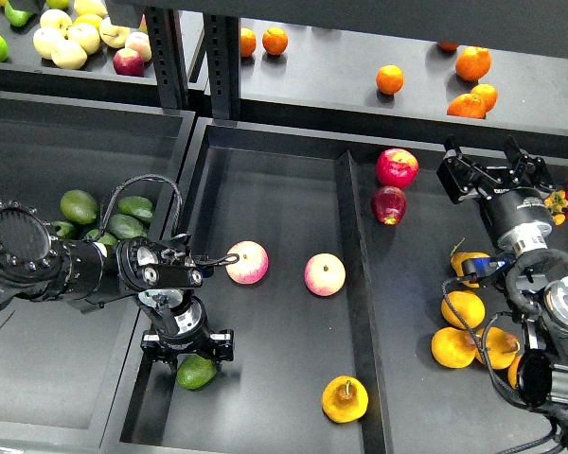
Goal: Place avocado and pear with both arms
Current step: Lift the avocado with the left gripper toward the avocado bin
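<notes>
The bright green avocado lies tilted on the floor of the middle tray, near its front left corner. My left gripper hovers right over its upper end, fingers starting to close on it. The orange-yellow pear with a brown blotch at its stem lies at the tray's front, right of the avocado and apart from both grippers. My right gripper is open and empty, raised over the right tray's back part.
Two pink-and-yellow apples lie mid-tray. Two red apples sit beyond the divider. Oranges lie at the right. Darker avocados fill the left bin. The back shelf holds more fruit.
</notes>
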Robot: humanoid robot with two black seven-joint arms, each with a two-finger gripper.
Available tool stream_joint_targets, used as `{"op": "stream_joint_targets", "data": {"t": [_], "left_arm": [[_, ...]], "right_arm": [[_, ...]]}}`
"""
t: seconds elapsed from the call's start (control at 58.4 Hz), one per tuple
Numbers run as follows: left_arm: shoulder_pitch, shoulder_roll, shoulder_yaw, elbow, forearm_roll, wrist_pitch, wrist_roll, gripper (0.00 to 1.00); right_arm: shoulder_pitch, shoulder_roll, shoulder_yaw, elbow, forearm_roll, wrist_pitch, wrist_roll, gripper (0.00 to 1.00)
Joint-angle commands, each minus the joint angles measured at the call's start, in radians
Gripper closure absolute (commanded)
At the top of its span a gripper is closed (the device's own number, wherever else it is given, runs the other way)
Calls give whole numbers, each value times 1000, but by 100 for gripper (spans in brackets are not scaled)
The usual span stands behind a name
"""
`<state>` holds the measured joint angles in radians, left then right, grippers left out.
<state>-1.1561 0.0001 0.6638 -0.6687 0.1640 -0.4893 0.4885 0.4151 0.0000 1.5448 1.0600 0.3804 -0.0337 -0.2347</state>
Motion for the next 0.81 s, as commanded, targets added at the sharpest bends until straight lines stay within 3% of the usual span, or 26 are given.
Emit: {"op": "stream_joint_targets", "data": {"t": [0.0, 0.051, 0.154, 0.36, 0.685, 0.788], "left_arm": [[13, 0, -10, 8, -11, 1, 0, 66], [33, 0, -33, 32, -29, 1, 0, 76], [35, 0, -47, 43, -29, 1, 0, 79], [7, 0, -66, 26, -32, 1, 0, 82], [-149, 0, -161, 26, -32, 1, 0, 83], [-192, 66, -176, 28, -29, 1, 0, 82]], "right_arm": [[-1, 0, 0, 0, 0, 0, 0, 1], [-2, 0, 0, 1, 0, 0, 0, 1], [-2, 0, -2, 1, 0, 0, 0, 1], [-4, 0, -3, 5, -2, 0, 0, 1], [-7, 0, -5, 6, -3, 0, 0, 1], [-9, 0, -5, 6, -3, 0, 0, 1]]}}
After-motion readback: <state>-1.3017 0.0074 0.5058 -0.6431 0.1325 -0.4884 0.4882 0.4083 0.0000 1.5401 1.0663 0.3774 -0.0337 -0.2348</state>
